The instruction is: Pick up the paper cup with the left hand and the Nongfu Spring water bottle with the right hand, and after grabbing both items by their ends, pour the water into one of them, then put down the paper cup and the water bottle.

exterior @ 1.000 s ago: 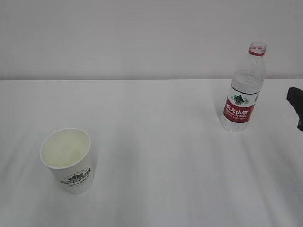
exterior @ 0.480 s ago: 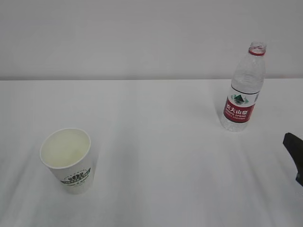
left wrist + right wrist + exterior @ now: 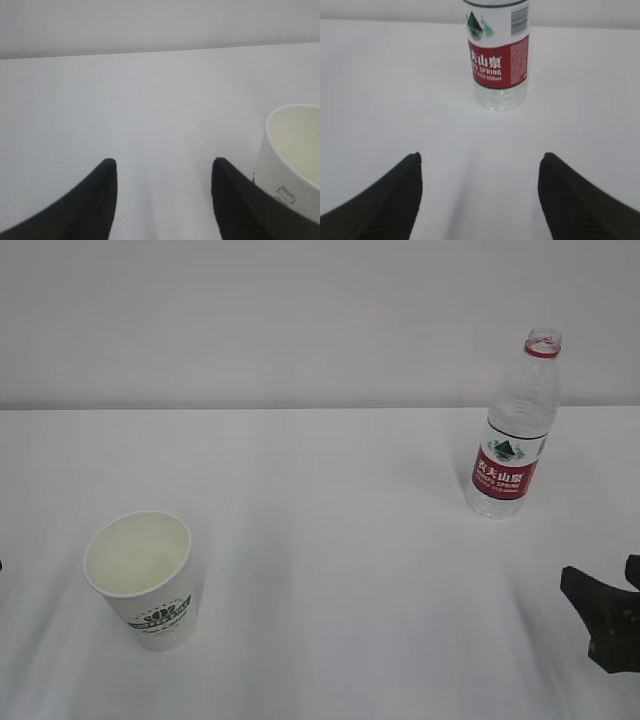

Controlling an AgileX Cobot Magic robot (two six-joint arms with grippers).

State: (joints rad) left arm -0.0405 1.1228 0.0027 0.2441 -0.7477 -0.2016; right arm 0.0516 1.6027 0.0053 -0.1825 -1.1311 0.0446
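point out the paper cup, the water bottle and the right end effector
paper cup [image 3: 150, 605], exterior view, on its outer side wall by the logo
water bottle [image 3: 505, 472], exterior view, on its red label
right end effector [image 3: 480, 192], right wrist view, midway between its two black fingertips

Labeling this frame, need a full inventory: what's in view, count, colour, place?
paper cup: 1, white with dark green logo, cream inside, upright at front left of the table
Nongfu Spring water bottle: 1, clear with red label and red neck ring, no cap, upright at back right
table: 1, white, spans the view
wall: 1, pale grey-white, behind the table
left gripper: 1, black, open, empty, cup just outside its right finger
right gripper: 1, black, open, empty, facing the bottle, not touching it
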